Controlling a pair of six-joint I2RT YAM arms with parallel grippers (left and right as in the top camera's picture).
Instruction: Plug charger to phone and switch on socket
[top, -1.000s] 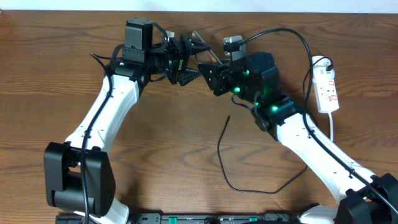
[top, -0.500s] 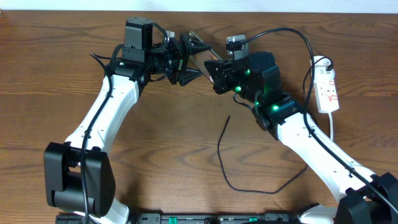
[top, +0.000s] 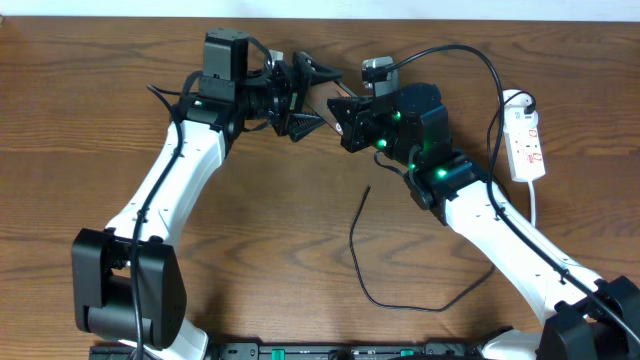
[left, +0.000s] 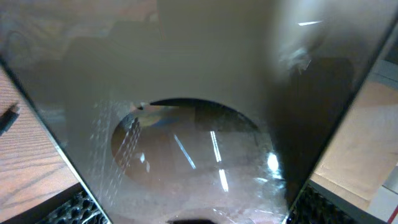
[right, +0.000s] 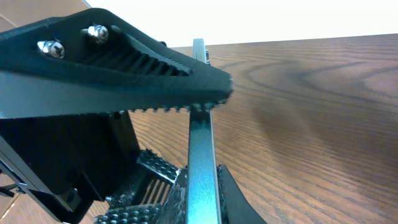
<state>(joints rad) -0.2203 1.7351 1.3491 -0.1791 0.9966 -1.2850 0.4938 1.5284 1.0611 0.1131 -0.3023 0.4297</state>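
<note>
Black ribbed pads (left: 73, 209) of the left gripper (top: 310, 97) show at both lower corners of its wrist view. The phone (left: 199, 93) spans from one pad to the other, its dark round circle close before the lens. The jaws stand wide and are still opening, not clamped on the slab.

Just beside it, facing it tip to tip, is the right gripper (top: 345, 112). In its own wrist view the phone is seen edge-on and upright. The toothed upper finger (right: 124, 62) meets that bright edge and the lower finger lies apart beneath. I cannot tell whether this pair presses on the phone or only brackets it.

Below the right gripper, apart from both, the charger (top: 352, 250) lies loose on the wooden table (top: 250, 250), its plug tip (top: 367, 188) pointing up toward the grippers.

Well off to the right gripper's outer side rests the white socket (top: 527, 135).
</note>
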